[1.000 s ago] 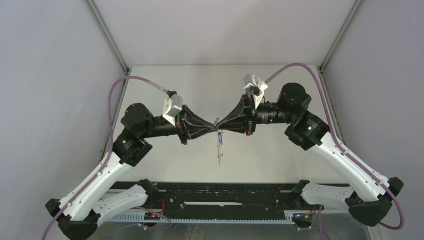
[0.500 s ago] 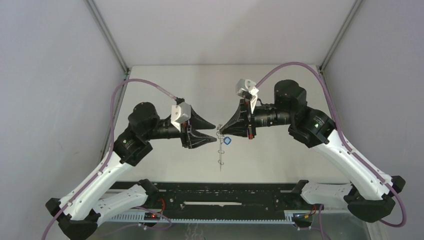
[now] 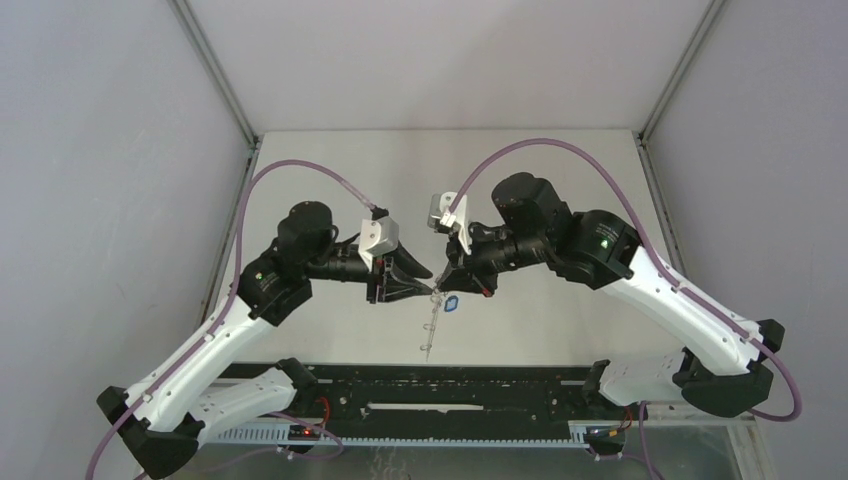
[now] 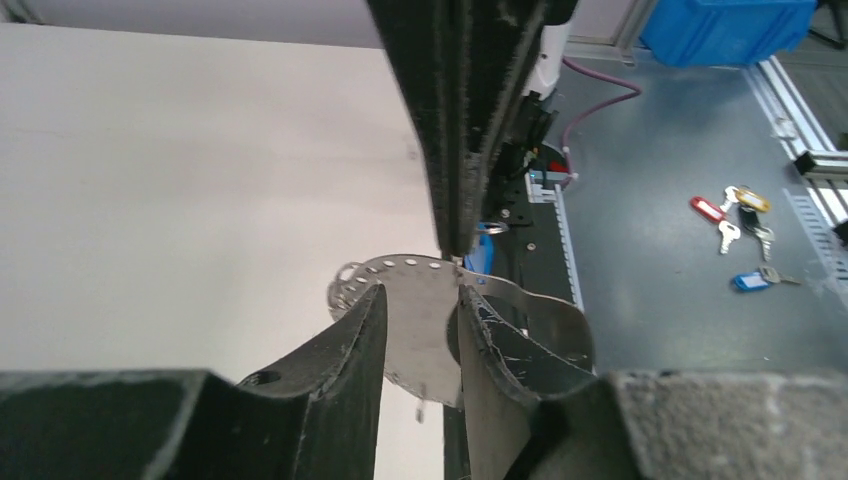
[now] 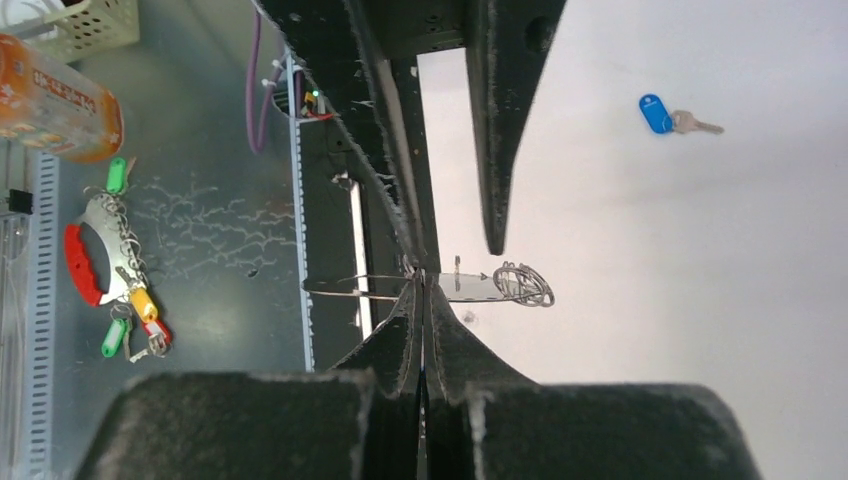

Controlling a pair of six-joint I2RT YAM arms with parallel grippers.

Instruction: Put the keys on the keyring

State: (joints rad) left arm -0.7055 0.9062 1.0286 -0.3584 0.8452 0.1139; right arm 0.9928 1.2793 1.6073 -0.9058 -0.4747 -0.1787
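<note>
The keyring [image 3: 431, 322], a thin grey metal hoop with punched holes, hangs edge-on over the table between both arms. My right gripper [image 3: 446, 286] is shut on its top rim; in the right wrist view the jaws [image 5: 420, 280] pinch the keyring [image 5: 470, 287] beside a bunch of wire loops [image 5: 524, 284]. My left gripper [image 3: 424, 284] is open, its fingertips [image 4: 372, 300] both in front of the keyring's flat face [image 4: 420, 335]. A key with a light blue tag [image 3: 451, 303] hangs close by the ring. A darker blue-tagged key [image 5: 664, 114] lies on the table.
A black rail [image 3: 450, 392] runs along the table's near edge. Beyond the edge lie loose coloured keys [image 4: 738, 212], a blue bin [image 4: 725, 25], an orange bottle [image 5: 50, 85] and a red carabiner with tags [image 5: 95, 265]. Grey walls close in both sides.
A second ago both grippers were shut on the ring's top. The left let go and moved down with jaws apart. Both arms and the ring shifted nearer.
</note>
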